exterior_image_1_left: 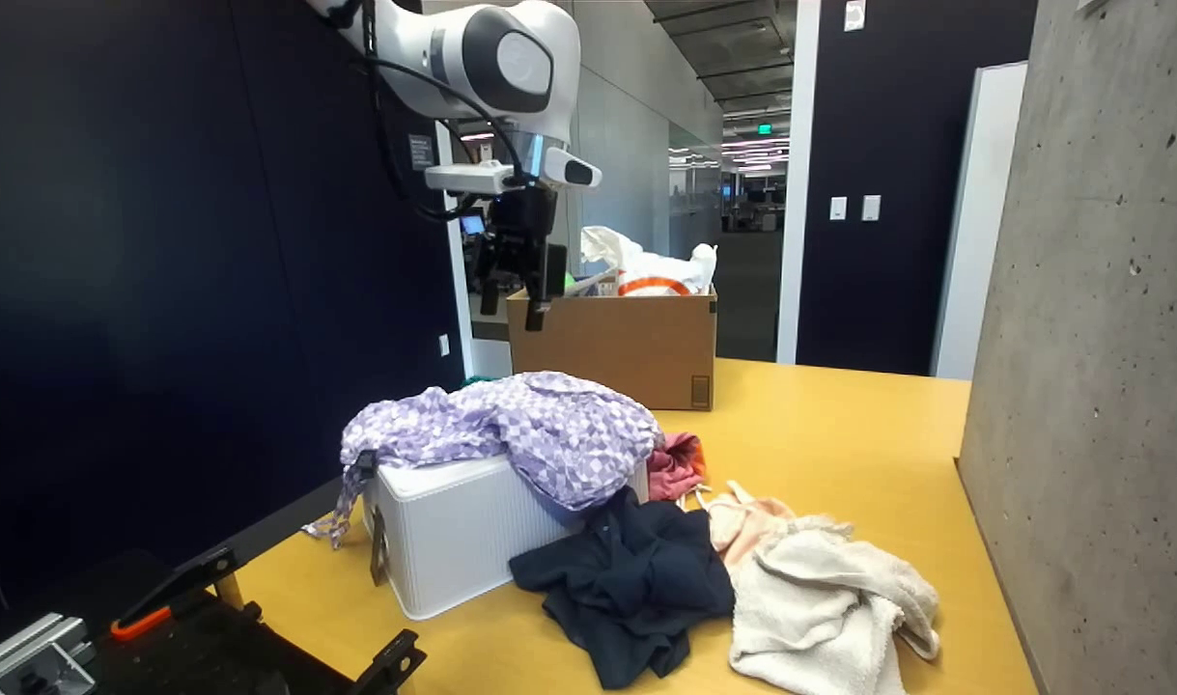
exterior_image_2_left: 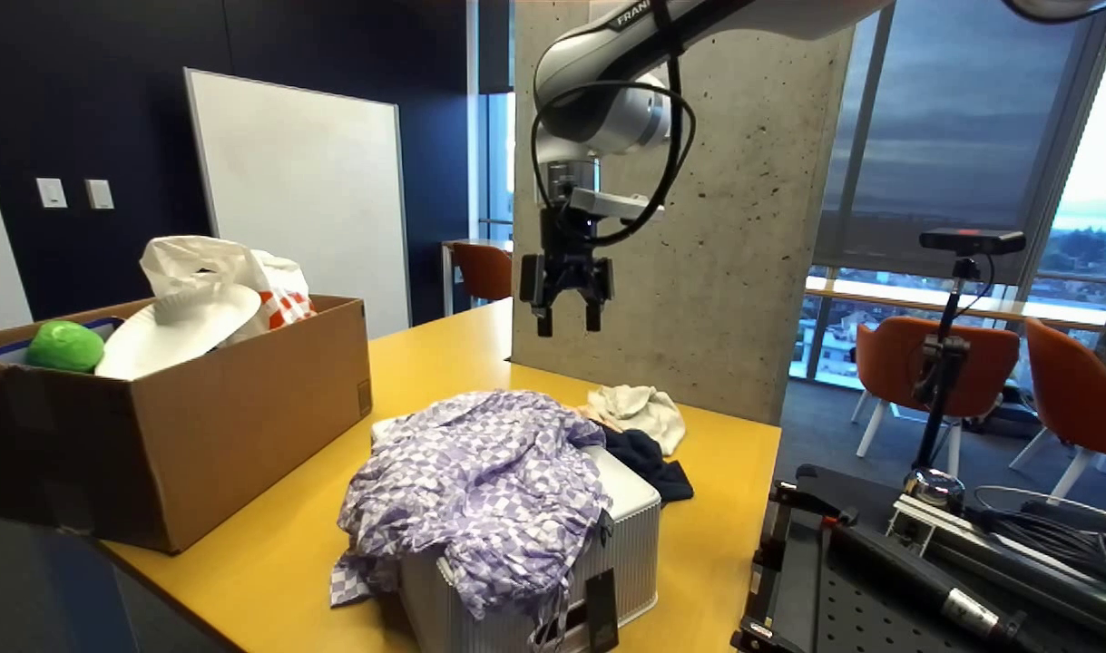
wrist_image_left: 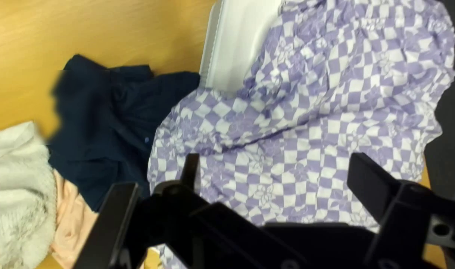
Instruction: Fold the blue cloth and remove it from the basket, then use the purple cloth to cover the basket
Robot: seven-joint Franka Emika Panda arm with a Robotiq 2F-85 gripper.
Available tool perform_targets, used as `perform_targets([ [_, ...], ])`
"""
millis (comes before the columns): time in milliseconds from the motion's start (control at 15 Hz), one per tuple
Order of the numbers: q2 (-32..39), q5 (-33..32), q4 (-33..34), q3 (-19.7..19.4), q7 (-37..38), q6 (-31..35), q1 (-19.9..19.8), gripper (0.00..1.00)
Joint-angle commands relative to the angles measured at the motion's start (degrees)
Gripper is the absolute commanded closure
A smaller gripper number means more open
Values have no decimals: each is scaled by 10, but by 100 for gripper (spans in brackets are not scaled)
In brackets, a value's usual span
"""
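Checkered purple cloth (exterior_image_1_left: 569, 425), in an exterior view: draped over the ribbed white basket (exterior_image_1_left: 462, 545), presumably as cover
Navy cloth (exterior_image_1_left: 636, 569): crumpled on the bench (exterior_image_1_left: 868, 425) against the basket, outside it as asked
Claw (exterior_image_2_left: 569, 322), in an exterior view: jaws apart, empty, high up, likely to avoid snagging
Basket, wrist view: partly bare, its purple cloth bunched

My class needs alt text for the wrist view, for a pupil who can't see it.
A crumpled purple checked cloth partly covers a white basket, seen from above, with an open black pincer over the cloth at the picture's bottom. To the left, a navy cloth, a peach cloth and a cream cloth lie on a yellow table.
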Motion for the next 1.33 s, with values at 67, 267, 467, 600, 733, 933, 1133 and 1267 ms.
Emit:
perform_targets([
  [67, -65, 57, -178, 11, -1, 77, 7, 0],
  [267, -59, 77, -248, 16, 2, 163, 20, 0],
  [467, -48, 78, -288, 19, 6, 241, 32, 0],
  [600, -42, 70, -300, 17, 12, 280, 39, 0],
  [733, -29, 63, -300, 15, 15, 309, 43, 0],
  [933, -13, 65, -295, 20, 9, 340, 43, 0],
  [1133, 4, 65, -287, 23, 9, 359, 44, 0],
  [1267, 4, 65, -289, 26, 6, 363, 45, 28],
])
